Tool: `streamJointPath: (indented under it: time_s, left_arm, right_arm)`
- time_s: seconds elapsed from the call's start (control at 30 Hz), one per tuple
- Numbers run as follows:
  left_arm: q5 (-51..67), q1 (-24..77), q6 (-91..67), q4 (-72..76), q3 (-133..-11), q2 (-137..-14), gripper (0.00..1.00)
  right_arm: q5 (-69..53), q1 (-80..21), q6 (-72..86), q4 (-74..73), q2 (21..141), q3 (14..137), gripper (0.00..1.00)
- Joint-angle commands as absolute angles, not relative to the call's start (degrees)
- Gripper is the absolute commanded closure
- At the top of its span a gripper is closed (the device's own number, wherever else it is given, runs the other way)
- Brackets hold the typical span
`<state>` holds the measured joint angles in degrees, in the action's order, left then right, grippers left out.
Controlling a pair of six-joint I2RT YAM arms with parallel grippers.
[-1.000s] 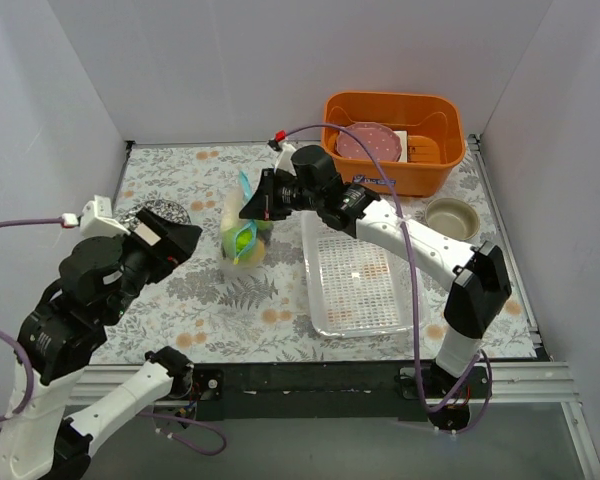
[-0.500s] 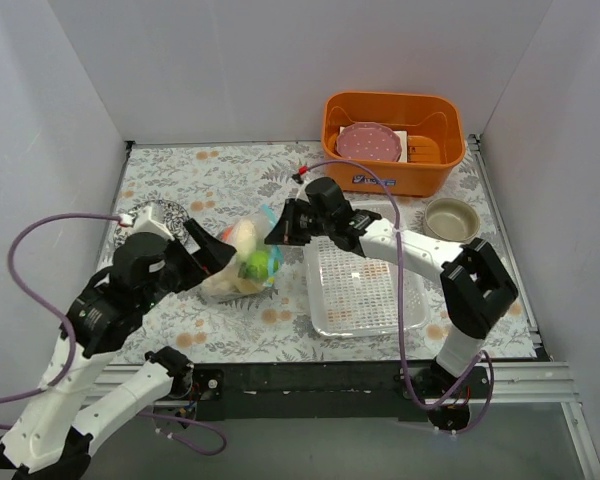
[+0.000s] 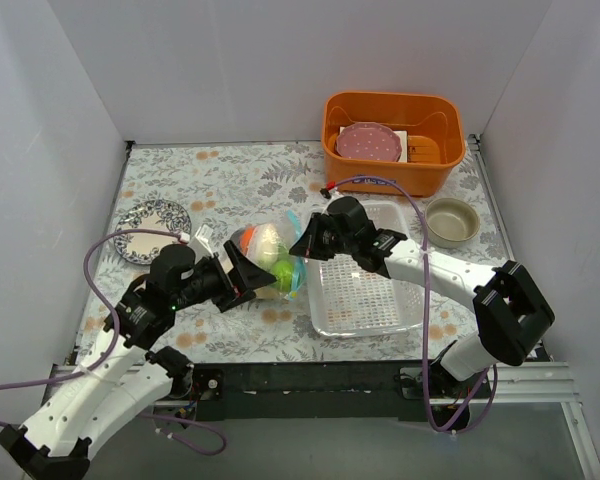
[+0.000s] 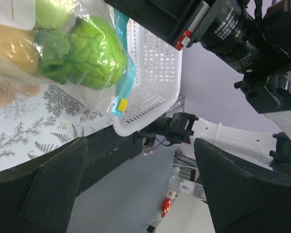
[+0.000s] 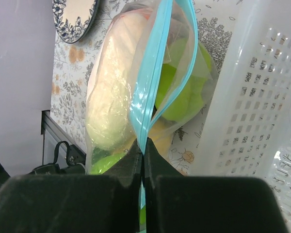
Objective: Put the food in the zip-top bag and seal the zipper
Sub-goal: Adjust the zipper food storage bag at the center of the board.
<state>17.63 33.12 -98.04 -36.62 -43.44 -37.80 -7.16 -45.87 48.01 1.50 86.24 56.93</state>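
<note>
the zip-top bag (image 3: 268, 262) lies bulging on the flowered table (image 3: 210, 180), just left of the clear perforated tray (image 3: 360, 290), with the food already inside. a green pepper (image 4: 94, 56), a pale cabbage (image 5: 111, 107) and an orange piece (image 3: 244, 239) show through the plastic, and no toy food is seen outside the bag. the right gripper (image 5: 142, 148) is clamped on the light blue zipper (image 5: 153, 82), its fingers pressed together with the strip between them. beyond that pinch, in the right wrist view, the two blue tracks appear to part, so the mouth looks only partly sealed. the left gripper (image 3: 248, 280) sits at the bag's opposite side, fingers spread wide and holding nothing, with the bag just ahead of them. a small yellow tab (image 4: 120, 104) sits on the strip near one end. filling looks finished. what appears to remain is running the pinch along the rest of the zipper until the mouth is shut, perhaps with the left gripper steadying the bag.
</note>
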Motion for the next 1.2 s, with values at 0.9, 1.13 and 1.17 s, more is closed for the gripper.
streamJointPath:
  time_s: [0.9, 1.13, 1.17]
  left_arm:
    - [4.57, 45.17, -115.83, -19.26, -29.88, -41.65, 0.4]
    - [2.38, 47.99, -117.51, -16.09, -29.27, -46.06, 0.48]
    - [1.85, 48.16, -118.03, -16.0, -28.92, -45.88, 0.5]
  right_arm:
    - [-3.08, -46.05, 50.01, 2.02, 85.17, 56.78, 0.99]
    - [-3.25, -45.97, 50.1, 1.93, 84.29, 55.9, 0.99]
    - [-3.25, -45.97, 50.1, 1.76, 84.11, 55.81, 0.99]
